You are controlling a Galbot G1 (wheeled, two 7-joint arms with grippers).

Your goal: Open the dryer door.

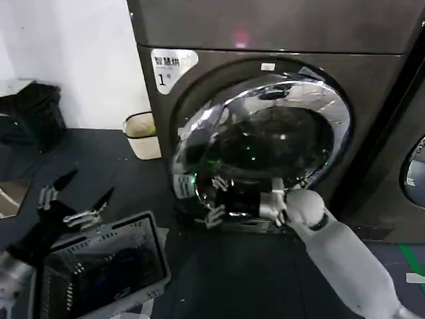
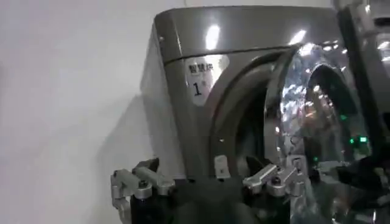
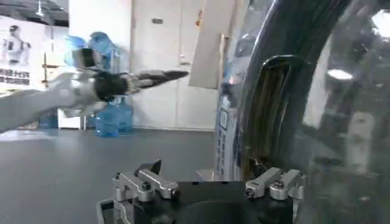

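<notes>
The dryer [image 1: 265, 26] is a dark bronze-grey machine with a white "1" sticker [image 1: 169, 66]. The dryer door [image 1: 265, 139], a chrome ring around dark glass, stands ajar, its left edge swung out from the drum opening. My right gripper [image 1: 218, 199] is open at the door's lower left edge, one finger on each side of the rim. In the right wrist view the right gripper [image 3: 210, 185] is spread wide beside the door [image 3: 317, 109]. My left gripper [image 1: 76, 199] hangs open at the lower left, away from the dryer. The left wrist view shows the left gripper [image 2: 207, 182], the dryer [image 2: 244, 36] and the gap behind the door [image 2: 317, 103].
A grey laundry basket [image 1: 149, 222] sits on the dark floor under my left gripper. A beige bin [image 1: 143, 133] stands by the dryer's left side, and a black bin [image 1: 36, 113] farther left. A second dark machine [image 1: 405, 166] adjoins on the right.
</notes>
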